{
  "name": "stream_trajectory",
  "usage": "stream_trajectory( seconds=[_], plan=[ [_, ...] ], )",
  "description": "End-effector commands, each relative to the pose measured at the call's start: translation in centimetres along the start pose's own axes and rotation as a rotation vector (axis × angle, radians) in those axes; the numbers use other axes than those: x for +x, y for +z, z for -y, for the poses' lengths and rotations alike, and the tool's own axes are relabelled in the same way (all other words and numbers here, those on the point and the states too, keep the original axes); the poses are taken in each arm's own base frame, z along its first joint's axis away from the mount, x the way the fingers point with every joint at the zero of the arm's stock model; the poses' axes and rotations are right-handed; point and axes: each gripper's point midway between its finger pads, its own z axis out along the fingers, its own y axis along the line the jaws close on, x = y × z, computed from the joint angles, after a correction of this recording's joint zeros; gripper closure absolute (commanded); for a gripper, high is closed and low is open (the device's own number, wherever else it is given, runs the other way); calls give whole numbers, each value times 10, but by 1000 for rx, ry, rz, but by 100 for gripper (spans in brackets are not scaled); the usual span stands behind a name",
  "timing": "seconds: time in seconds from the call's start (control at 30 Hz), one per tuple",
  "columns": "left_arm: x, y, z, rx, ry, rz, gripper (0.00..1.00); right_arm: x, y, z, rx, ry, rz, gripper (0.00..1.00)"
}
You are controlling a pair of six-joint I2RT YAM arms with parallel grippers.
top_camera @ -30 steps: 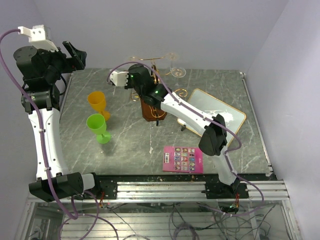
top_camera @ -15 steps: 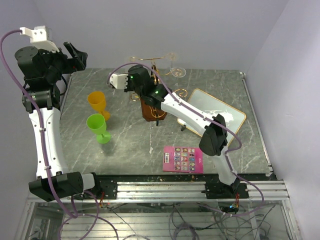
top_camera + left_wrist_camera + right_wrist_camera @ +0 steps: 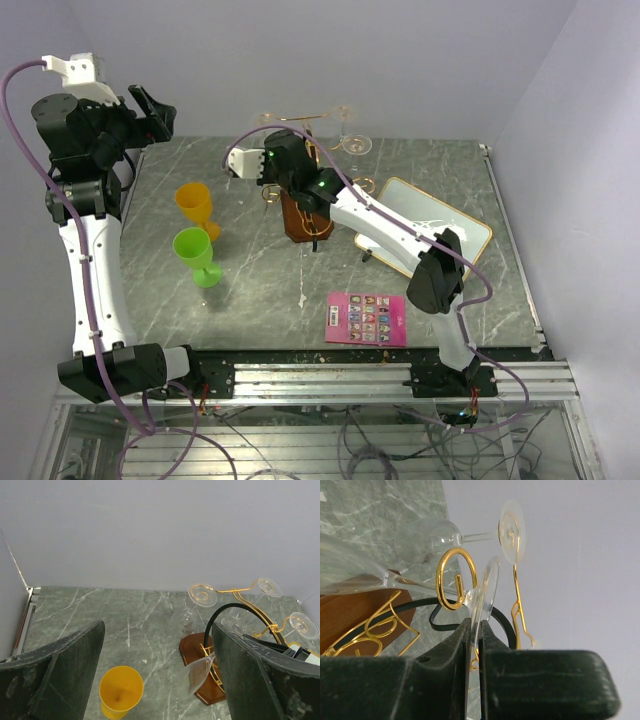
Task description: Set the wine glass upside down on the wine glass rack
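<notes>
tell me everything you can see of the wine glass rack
The wine glass rack is thin gold wire with curled scroll ends at two heights, rising upright from a dark brown wooden block base. It stands on the grey marbled table, toward the back. Clear glasses hang upside down from its scrolls. The right claw, shut on a wine glass foot, has the stem at a gold loop.

Left arm (image 3: 92,250) is standing upright on its side, left gripper (image 3: 152,108) hovering high with fingers spread wide. Right arm (image 3: 380,225) is reaching forward-left, right gripper (image 3: 476,627) pinching the wine glass (image 3: 488,587) foot between nearly closed fingers
</notes>
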Motion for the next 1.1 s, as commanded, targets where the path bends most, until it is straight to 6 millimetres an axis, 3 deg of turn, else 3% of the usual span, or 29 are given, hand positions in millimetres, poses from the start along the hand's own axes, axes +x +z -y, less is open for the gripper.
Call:
stream_trajectory(
  seconds=[0.0, 0.5, 0.8, 1.07],
  plan=[
    [-10, -1, 2, 18, 19, 40, 2, -11, -19, 22, 43, 35, 40, 92],
    [-10, -4, 3, 17, 26, 41, 2, -19, -11, 38, 96, 59, 54, 93],
    [-11, -5, 1, 8, 39, 43, 2, -26, -3, 35, 86, 64, 81, 93],
    [-11, -4, 1, 9, 35, 41, 2, -36, -7, 31, 37, 81, 135, 93]
  ],
)
